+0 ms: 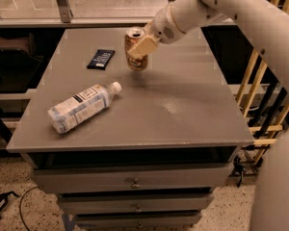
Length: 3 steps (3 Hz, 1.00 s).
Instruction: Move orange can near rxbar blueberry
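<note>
gripper (140,48) clamped on can (136,49), held above table (183,105), bar (100,59) to its left, bottle (82,107) lying nearer the front

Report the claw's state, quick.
The claw: closed on the orange can, over the table, right of the rxbar blueberry.
</note>
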Each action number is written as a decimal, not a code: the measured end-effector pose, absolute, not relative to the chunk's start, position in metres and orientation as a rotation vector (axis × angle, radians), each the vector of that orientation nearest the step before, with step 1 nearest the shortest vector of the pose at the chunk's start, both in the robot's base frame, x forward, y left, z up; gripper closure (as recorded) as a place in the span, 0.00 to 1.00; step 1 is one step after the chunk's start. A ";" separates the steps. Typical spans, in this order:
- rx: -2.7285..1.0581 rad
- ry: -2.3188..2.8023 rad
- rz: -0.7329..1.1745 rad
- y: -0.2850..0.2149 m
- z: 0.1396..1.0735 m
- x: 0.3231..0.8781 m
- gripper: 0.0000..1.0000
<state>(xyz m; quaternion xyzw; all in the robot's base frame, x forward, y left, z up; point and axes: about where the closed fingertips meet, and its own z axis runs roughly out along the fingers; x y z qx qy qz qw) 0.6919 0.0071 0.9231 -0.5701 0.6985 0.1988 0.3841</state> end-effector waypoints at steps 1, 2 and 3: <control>-1.497 1.761 0.472 0.035 0.932 0.711 1.00; -1.534 1.772 0.462 0.060 0.926 0.720 1.00; -1.551 1.799 0.471 0.078 0.917 0.729 1.00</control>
